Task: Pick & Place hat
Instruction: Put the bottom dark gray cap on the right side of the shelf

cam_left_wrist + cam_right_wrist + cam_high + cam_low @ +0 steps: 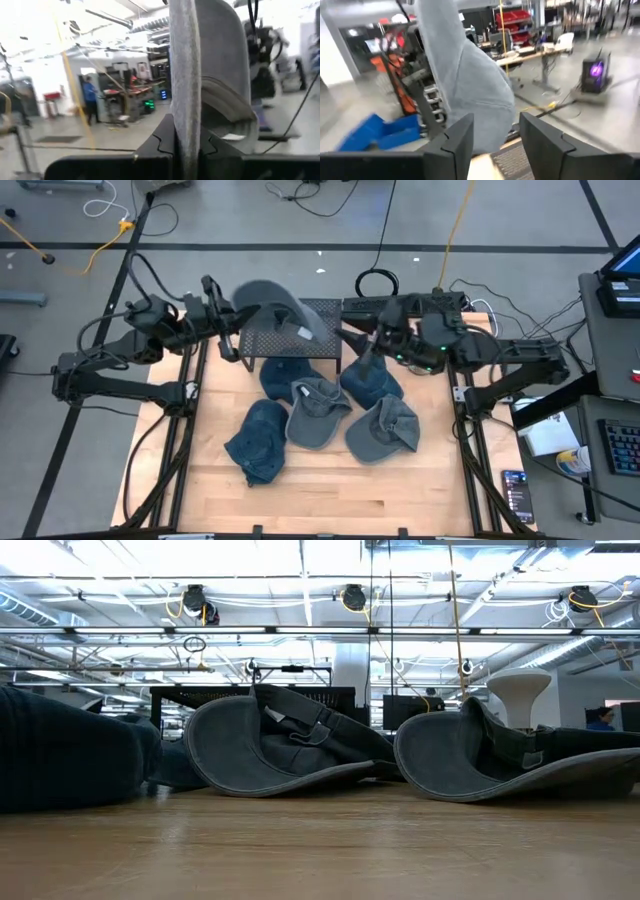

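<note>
My left gripper (228, 320) is shut on a grey hat (272, 305) over the far left corner of a black mesh rack (300, 345). The hat's brim shows edge-on in the left wrist view (187, 75). My right gripper (350, 340) is open at the rack's right side, pointing toward the same grey hat (465, 75), a short way from it. Several more hats lie on the table near the rack: blue ones (258, 442) and grey ones (316, 412). The low view shows two grey hats (280, 750) resting on their brims. My left gripper pinches the grey hat's brim edge (187, 135) between its two fingers (161, 145). The fingers come level from the table's left. The brim stands on edge in the hold, with the crown (225, 60) beyond it. I cannot tell whether the hat touches the rack.
The wooden table (330, 500) has bare room at its near edge. A black frame (470, 440) runs along its left and right sides. Cables lie at the far edge (375, 280). A person (90, 100) stands far off in the room.
</note>
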